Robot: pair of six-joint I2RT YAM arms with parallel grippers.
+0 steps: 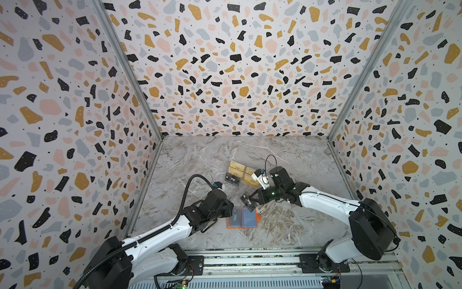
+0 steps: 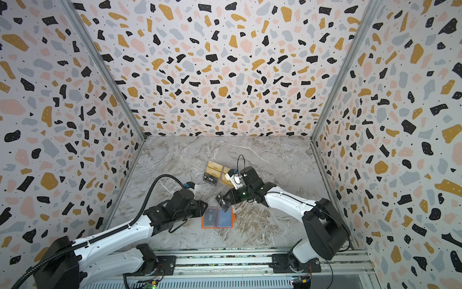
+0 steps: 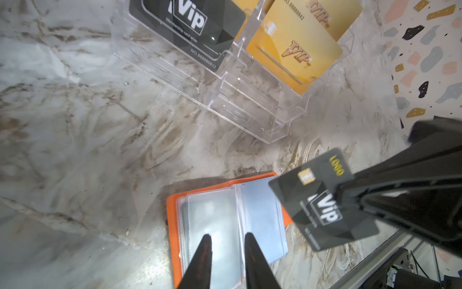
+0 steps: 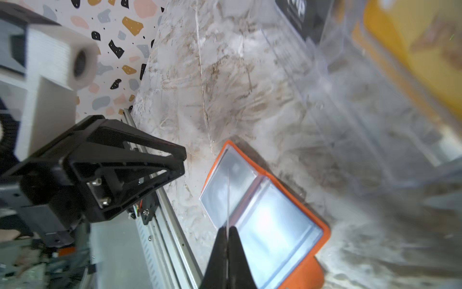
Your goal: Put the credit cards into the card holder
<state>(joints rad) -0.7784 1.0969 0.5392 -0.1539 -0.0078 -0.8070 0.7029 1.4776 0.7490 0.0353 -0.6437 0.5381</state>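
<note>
The orange card holder lies open on the marble floor, its clear sleeves facing up. Through its left sleeve a dark card shows. My right gripper is shut on a black "Vip" credit card, held on edge just above the holder's right half. My left gripper hovers over the holder's left sleeve, its jaws a little apart with nothing between them. More credit cards, black and gold, stand in a clear rack.
The clear acrylic tiered stand sits just behind the holder. Patterned walls close in the left, right and back sides. A metal rail with both arm bases runs along the front edge.
</note>
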